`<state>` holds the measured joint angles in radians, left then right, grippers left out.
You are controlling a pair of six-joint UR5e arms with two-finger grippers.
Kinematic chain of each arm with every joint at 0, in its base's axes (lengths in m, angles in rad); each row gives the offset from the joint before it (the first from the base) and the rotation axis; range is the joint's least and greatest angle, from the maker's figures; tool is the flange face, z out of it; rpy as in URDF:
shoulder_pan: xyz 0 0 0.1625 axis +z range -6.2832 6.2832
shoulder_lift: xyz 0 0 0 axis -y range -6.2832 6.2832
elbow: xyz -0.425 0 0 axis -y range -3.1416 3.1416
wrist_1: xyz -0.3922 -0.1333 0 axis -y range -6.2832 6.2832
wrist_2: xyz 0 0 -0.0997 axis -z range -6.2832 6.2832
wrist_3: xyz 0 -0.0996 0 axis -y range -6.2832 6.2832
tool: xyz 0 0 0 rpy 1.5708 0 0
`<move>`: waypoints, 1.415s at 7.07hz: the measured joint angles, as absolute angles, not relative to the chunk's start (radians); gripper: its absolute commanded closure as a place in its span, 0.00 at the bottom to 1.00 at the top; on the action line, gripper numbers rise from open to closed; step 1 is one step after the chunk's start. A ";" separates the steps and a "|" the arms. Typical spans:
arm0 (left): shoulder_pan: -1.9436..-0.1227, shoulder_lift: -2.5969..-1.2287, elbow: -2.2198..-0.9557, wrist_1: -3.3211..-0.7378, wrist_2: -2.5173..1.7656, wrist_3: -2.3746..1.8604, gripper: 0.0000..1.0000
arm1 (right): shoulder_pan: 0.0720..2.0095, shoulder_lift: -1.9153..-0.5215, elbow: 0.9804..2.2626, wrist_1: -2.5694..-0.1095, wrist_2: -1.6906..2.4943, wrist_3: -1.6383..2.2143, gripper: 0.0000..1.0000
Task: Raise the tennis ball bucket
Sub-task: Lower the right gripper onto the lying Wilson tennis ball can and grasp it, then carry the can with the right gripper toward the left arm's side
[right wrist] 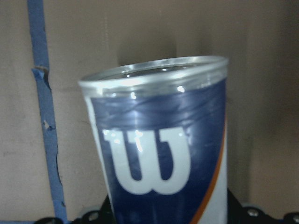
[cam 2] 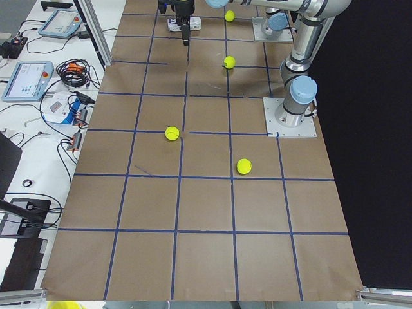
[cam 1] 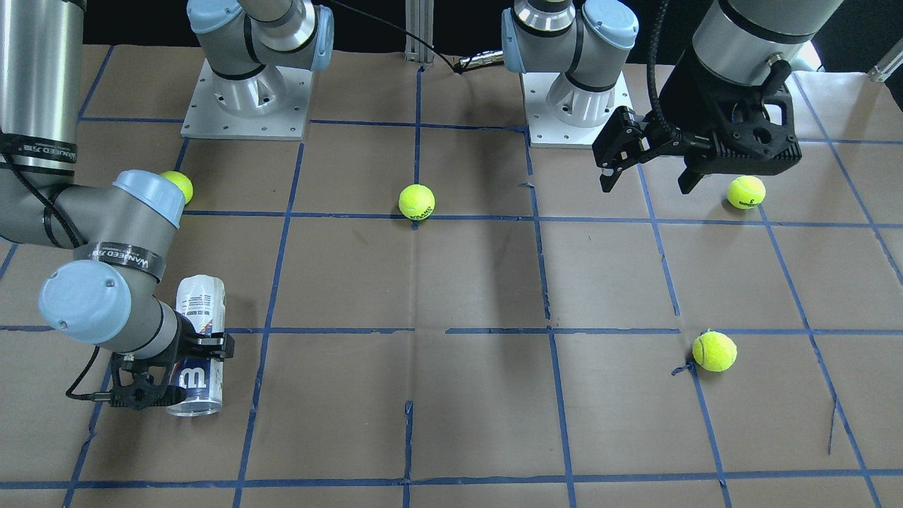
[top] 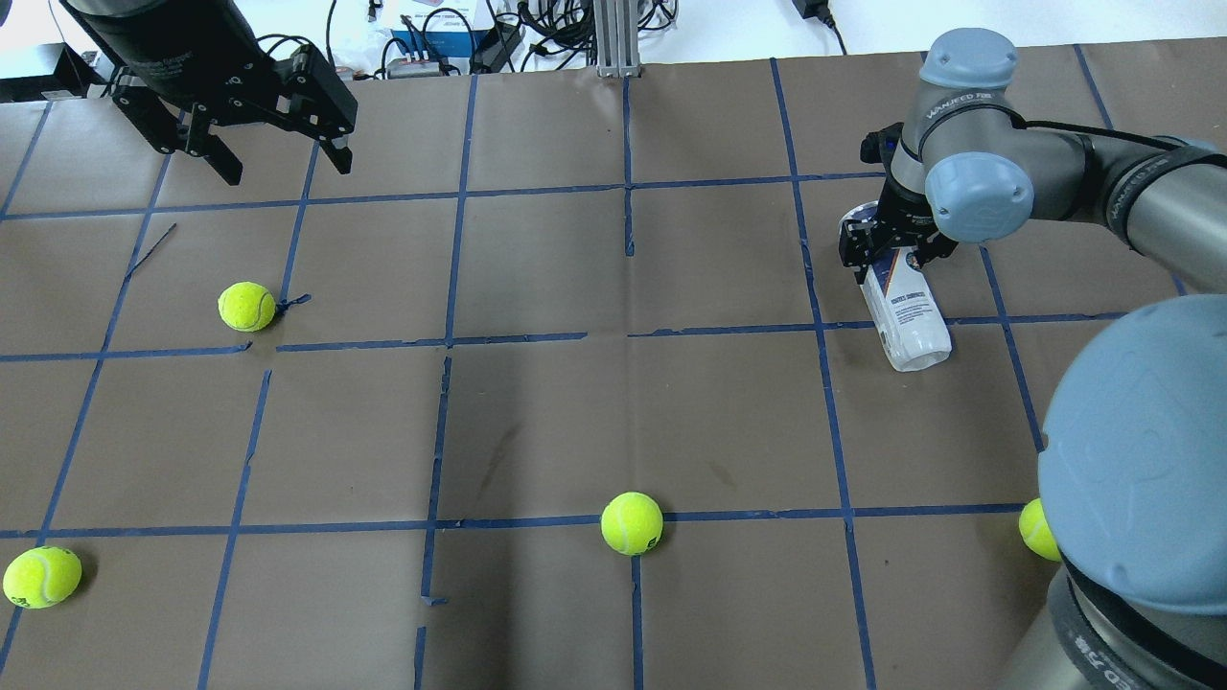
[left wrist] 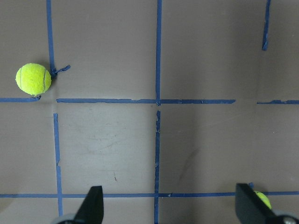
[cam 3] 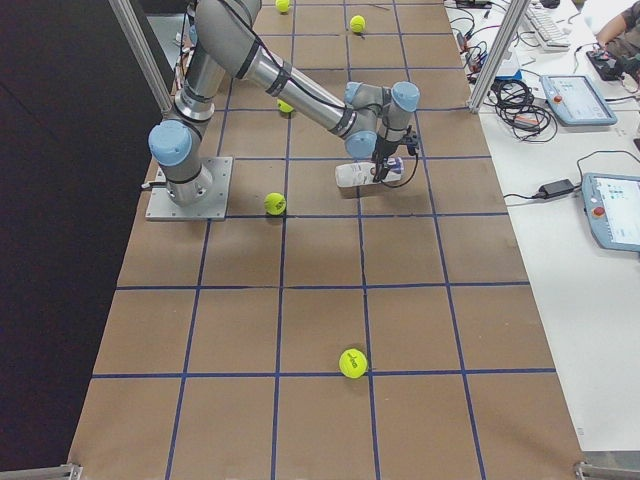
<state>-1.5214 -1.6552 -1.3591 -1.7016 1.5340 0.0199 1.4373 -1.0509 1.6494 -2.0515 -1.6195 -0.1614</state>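
Note:
The tennis ball bucket (cam 1: 201, 310), a clear can with a white-and-navy label and a white "W", lies lengthwise at the table's far right side; it also shows in the overhead view (top: 909, 311). My right gripper (cam 1: 189, 361) is closing around its navy end, fingers on either side. The right wrist view shows the can's open rim and label (right wrist: 159, 154) close between the fingers. I cannot tell whether the can touches the table. My left gripper (cam 1: 645, 176) is open and empty, hovering above the table's left side, far from the can.
Several yellow-green tennis balls lie loose: one at the centre near the robot (cam 1: 416, 202), one under the left gripper (cam 1: 746, 192), one farther out on the left (cam 1: 714, 351), one behind the right elbow (cam 1: 178, 185). Both arm bases (cam 1: 247, 99) stand at the near edge.

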 measured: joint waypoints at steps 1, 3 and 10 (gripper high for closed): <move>-1.521 -1.655 -1.358 -1.700 1.534 0.020 0.00 | 1.440 -1.058 1.641 -2.046 -1.619 -0.161 0.45; -1.521 -1.655 -1.355 -1.700 1.534 0.020 0.00 | 1.495 -1.093 1.618 -2.022 -1.611 -0.204 0.44; -1.522 -1.655 -1.355 -1.700 1.534 0.020 0.00 | 1.844 -1.003 1.366 -2.069 -1.516 -0.788 0.38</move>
